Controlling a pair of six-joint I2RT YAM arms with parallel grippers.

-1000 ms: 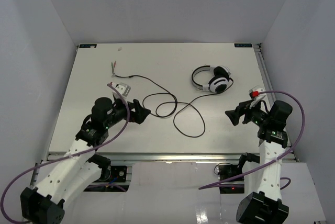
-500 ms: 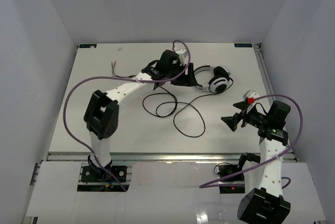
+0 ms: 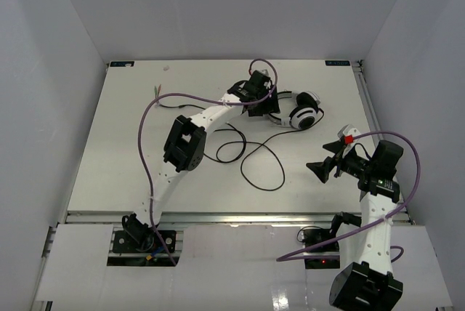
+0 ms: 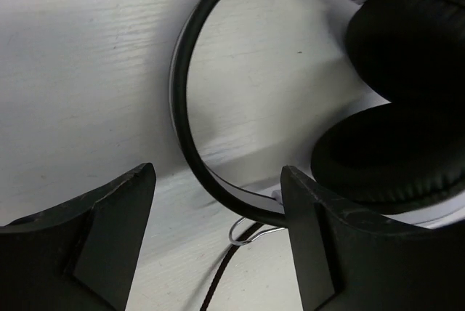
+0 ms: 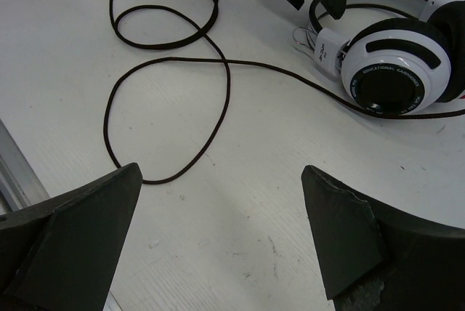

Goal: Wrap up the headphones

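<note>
Left wrist: left claw [image 4: 216,174] spread wide at the headphones [image 4: 392,158].

The headphones [image 3: 306,117] lie on the table [image 3: 123,158] behind their looped cable [image 5: 215,59]

- On the black ring of the outward-facing round earcup of the white-and-black over-ear headphones [image 5: 396,71], small white capitals are printed. In the right wrist view "EDUCATIONAL" can be read, followed by a second word too small to be made out.
- On the white yoke piece [image 5: 328,43] beside that earcup, a few lines of dark print are seen, too small to be read.
</note>
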